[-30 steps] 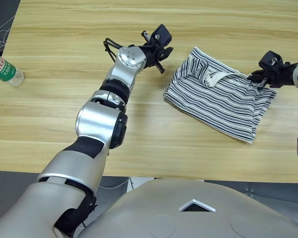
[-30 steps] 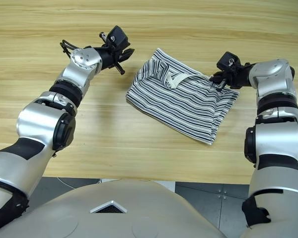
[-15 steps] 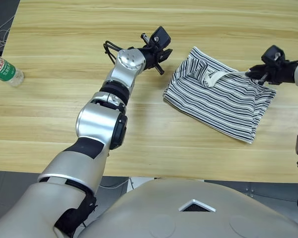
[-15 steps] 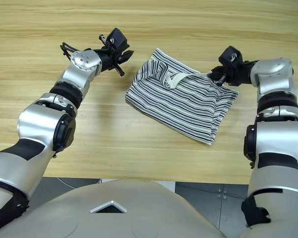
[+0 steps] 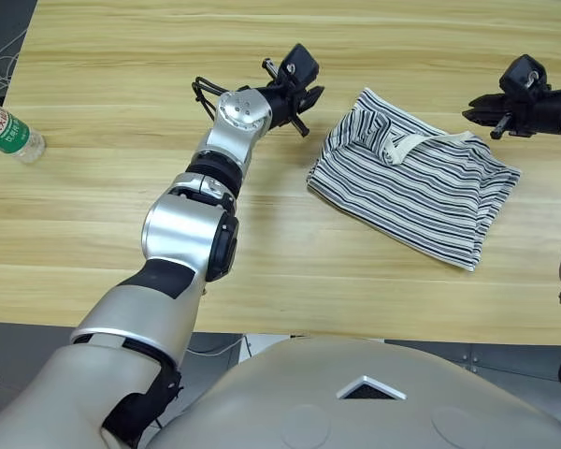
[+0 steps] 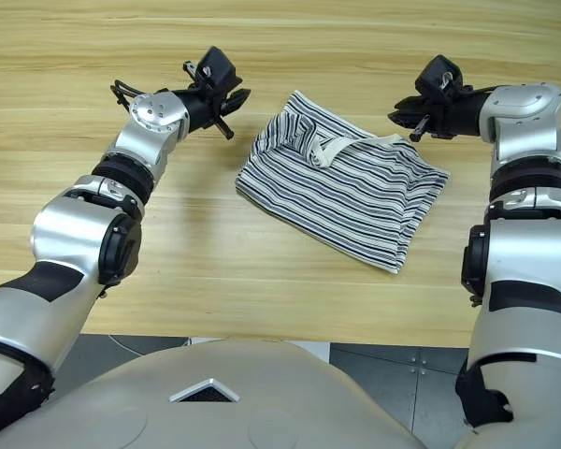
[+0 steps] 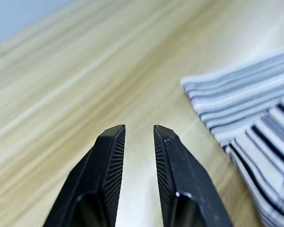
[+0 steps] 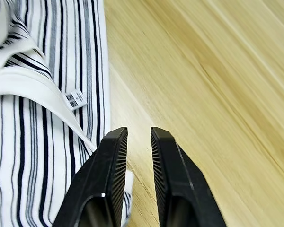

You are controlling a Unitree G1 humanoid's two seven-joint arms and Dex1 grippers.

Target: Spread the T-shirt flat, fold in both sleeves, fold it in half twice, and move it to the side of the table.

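T-shirt (image 5: pixel 416 192), label (image 8: pixel 75 98) visible from right wrist, lies between empty, slightly parted left fingers (image 7: pixel 106 170) and right fingers (image 8: pixel 109 175).

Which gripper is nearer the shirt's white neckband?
The right gripper: the T-shirt's white neckband ends beside it; the left gripper sits off the opposite striped corner.

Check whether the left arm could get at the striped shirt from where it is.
Probably yes: the left end effector is open just beside the left edge of the shirt, with only bare table between them.
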